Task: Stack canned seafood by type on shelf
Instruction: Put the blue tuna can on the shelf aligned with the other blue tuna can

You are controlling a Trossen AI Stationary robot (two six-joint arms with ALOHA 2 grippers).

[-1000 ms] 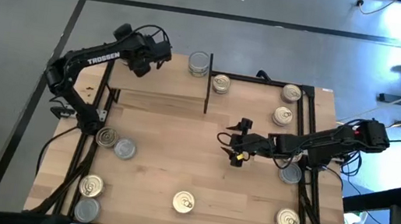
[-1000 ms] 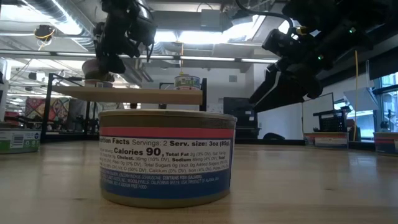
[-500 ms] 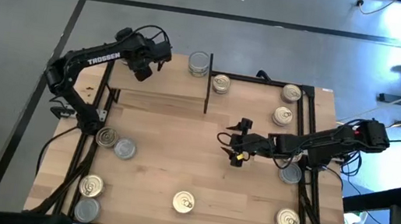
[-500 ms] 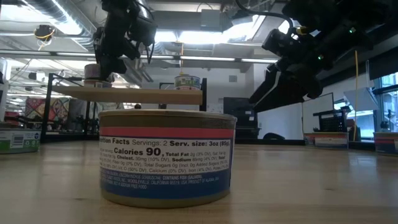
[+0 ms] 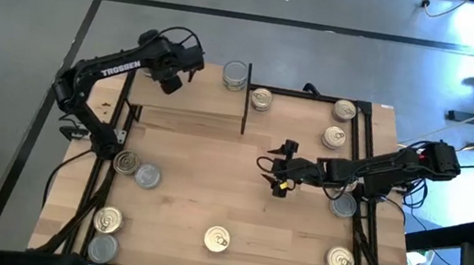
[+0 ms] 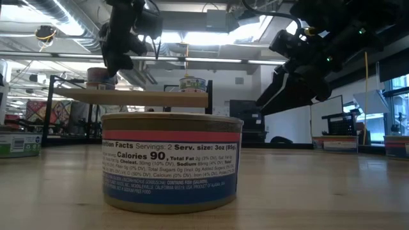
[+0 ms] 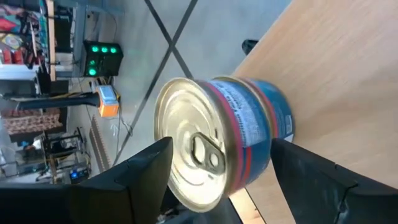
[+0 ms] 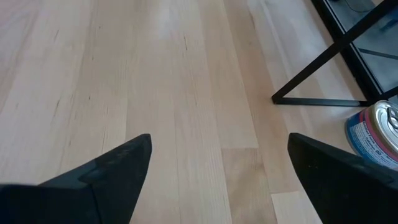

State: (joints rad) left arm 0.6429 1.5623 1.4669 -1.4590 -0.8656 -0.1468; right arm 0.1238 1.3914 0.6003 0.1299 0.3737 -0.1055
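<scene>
So, working from the near table edge outward, most of the canned seafood is unsorted. In my overhead view a gold-lidded tin [image 5: 216, 237] sits alone at the near middle, the same one that fills the table-level view. To its left lie two tins by the near left corner [image 5: 107, 220], and two more [image 5: 127, 164] a little farther back on that side. To its right, a pair sits at the near right corner [image 5: 339, 258].

Farther in, my right gripper [image 5: 280, 167] hovers over bare wood at mid-table, fingers spread wide with nothing between them. One tin [image 5: 344, 204] lies beside that arm.

Beyond that stands the shelf [image 5: 191, 96] at the far left. My left gripper [image 5: 170, 81] is at its far left corner, with fingers [image 7: 146, 171] parted around the upper of two stacked blue-labelled tins on the plank; I cannot tell whether they touch it. A third tin [image 5: 236, 76] sits at the shelf's far right end.

Three tins remain on the far tabletop: one just right of the shelf post [image 5: 261, 99], two near the far right corner [image 5: 344, 110].

I judge the task early: three tins shelved, roughly ten left, and one stack of two that I can see.
</scene>
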